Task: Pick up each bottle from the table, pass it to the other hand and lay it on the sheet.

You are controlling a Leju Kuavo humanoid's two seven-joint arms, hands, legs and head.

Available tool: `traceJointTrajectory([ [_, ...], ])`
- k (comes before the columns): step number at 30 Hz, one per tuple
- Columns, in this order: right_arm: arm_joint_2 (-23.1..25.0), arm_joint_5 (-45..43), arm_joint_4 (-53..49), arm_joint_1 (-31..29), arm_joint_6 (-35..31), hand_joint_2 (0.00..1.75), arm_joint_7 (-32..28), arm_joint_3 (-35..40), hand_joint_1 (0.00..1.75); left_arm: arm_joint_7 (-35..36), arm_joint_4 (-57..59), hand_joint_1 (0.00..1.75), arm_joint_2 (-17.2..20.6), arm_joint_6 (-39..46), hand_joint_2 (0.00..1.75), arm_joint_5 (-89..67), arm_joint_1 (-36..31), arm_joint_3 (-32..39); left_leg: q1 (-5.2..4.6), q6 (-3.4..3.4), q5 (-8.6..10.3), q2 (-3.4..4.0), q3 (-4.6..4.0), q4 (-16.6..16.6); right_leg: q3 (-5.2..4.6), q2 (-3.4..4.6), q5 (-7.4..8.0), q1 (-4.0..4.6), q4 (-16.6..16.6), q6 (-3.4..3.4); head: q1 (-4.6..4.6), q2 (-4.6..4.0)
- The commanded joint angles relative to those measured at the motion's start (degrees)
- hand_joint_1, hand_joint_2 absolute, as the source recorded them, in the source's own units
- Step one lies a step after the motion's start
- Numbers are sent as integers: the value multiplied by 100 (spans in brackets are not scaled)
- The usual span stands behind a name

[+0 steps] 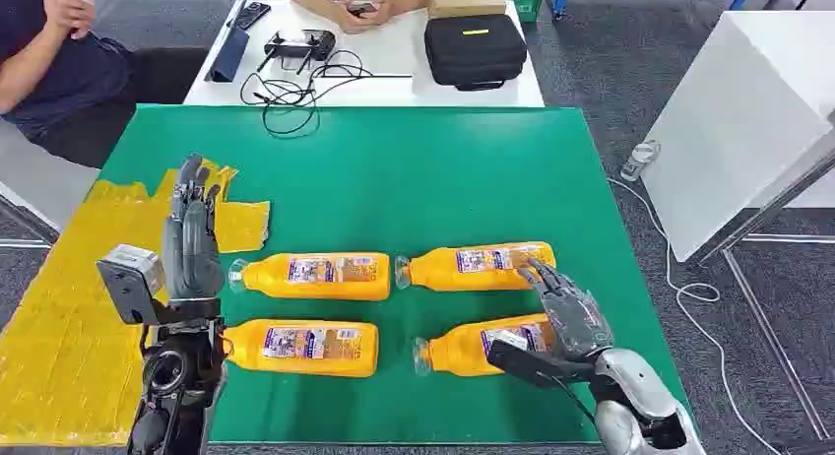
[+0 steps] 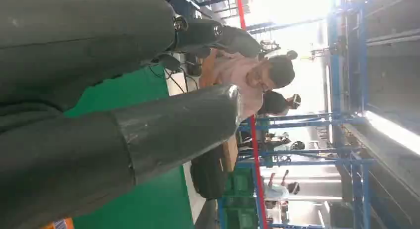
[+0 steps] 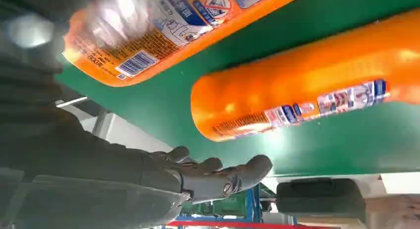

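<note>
near right bottle [image 1: 473, 345] partly behind right hand [image 1: 569, 315]

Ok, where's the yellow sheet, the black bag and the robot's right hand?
yellow sheet [image 1: 59, 327], head view, its bare middle.
black bag [image 1: 475, 47], head view, its top.
right hand [image 1: 569, 312], head view, back of the hand.

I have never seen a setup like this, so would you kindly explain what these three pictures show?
A two-armed humanoid robot is seen from three cameras: one high on its body, one behind each wrist. On the green table lie four orange bottles; the near right bottle is under the right hand, fingers spread over it but not closed around it. The left hand is raised, fingers straight, holding nothing. The yellow sheet covers the table's left side. People sit at the white table beyond.
</note>
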Motion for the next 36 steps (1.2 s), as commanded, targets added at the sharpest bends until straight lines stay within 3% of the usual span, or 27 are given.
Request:
traceJointTrajectory([
  [1, 37, 64, 681, -286, 58, 175, -13, -66, 0, 22, 577, 0, 8, 0, 0, 44, -318, 35, 6, -8, 1, -1, 9, -4, 14, -8, 2, 6, -9, 1, 2, 0],
  [10, 105, 243, 1662, -635, 98, 175, -95, 44, 0, -119, 963, 0, 10, -4, 0, 115, -514, 164, 6, -5, 2, 9, 14, -3, 19, 4, 11, 5, -10, 11, 0, 2],
  [19, 0, 305, 1585, -417, 293, 175, 1, -17, 0, -121, 1183, 0, -57, -40, 0, 102, -690, 148, 3, -2, 4, 4, 47, -1, 47, 5, 14, 5, -12, 19, 2, 2],
  [22, 32, 336, 1346, -254, 553, 175, 96, -105, 0, -130, 1258, 0, -59, -63, 0, 98, -748, 125, 7, -7, 7, 2, 41, 1, 48, 6, 21, 10, -16, 19, 2, 0],
  [31, 98, 486, -1120, 1207, 1742, 175, 687, -639, 0, -61, 1198, 0, 74, 41, 0, 326, -799, 15, 3, 9, 11, -14, 44, 6, 56, -15, 15, 16, -15, 26, 2, 0],
  [36, 220, 595, -1565, 1449, 2009, 175, 796, -876, 0, -55, 1099, 0, 88, 75, 0, 362, -717, 43, -5, 12, 9, -7, 30, 8, 38, -7, 12, 7, -6, 29, 0, 0],
])
